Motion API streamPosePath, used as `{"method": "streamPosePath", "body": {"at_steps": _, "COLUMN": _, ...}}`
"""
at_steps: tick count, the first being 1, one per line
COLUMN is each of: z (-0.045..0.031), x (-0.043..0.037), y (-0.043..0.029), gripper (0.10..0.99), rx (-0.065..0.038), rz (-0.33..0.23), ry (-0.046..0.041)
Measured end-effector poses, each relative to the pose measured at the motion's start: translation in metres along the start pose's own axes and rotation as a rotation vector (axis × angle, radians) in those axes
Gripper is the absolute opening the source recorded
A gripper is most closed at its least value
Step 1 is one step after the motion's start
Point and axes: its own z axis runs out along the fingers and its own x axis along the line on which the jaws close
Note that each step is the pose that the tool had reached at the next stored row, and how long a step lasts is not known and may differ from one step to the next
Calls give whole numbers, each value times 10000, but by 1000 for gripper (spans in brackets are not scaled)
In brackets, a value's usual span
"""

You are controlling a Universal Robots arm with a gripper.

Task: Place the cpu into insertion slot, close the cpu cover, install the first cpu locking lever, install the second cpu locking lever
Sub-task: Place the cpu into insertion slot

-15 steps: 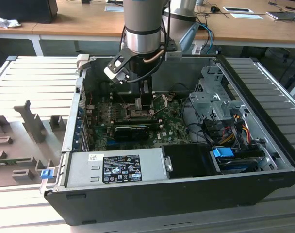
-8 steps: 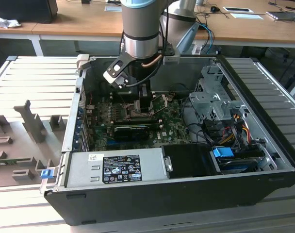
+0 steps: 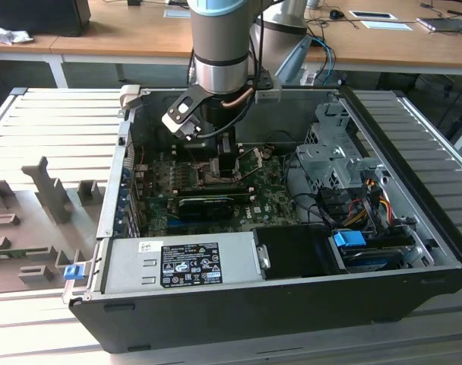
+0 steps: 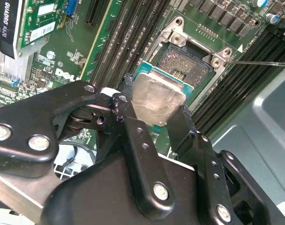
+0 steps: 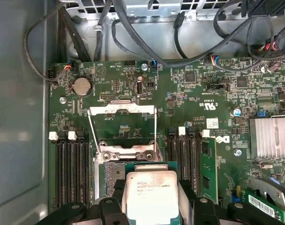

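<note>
In the far half of the case, the gripper clamps 2 edges of the cpu, keeping it flat over the insertion slot for seating.

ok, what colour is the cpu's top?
The cpu top is silver-grey metal with a teal-green rim; best in the second wrist view.

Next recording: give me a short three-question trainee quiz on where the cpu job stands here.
1. True or false: the cpu cover is swung open, off the insertion slot.
2. What is the gripper shut on? A) the cpu B) the cpu cover C) nothing
3. Fill in: the cpu's top, seen in both wrist views, is ___ metal.
Key: 1 true; 2 A; 3 silver-grey.
</note>
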Motion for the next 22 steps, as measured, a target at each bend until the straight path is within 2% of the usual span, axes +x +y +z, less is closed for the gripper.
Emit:
{"method": "streamPosePath", "body": {"at_steps": 2, "z": 30, "x": 26, "y": -3, "gripper": 529, "rx": 0, "rz": 0, "ry": 1}}
{"method": "streamPosePath", "body": {"at_steps": 3, "z": 108, "x": 141, "y": -13, "gripper": 529, "rx": 0, "rz": 0, "ry": 1}}
{"method": "streamPosePath", "body": {"at_steps": 4, "z": 173, "x": 165, "y": -36, "gripper": 529, "rx": 0, "rz": -13, "ry": 3}}
{"method": "streamPosePath", "body": {"at_steps": 5, "z": 187, "x": 164, "y": -50, "gripper": 529, "rx": 0, "rz": -13, "ry": 2}}
{"method": "streamPosePath", "body": {"at_steps": 22, "z": 215, "x": 164, "y": -130, "gripper": 529, "rx": 1, "rz": -13, "ry": 3}}
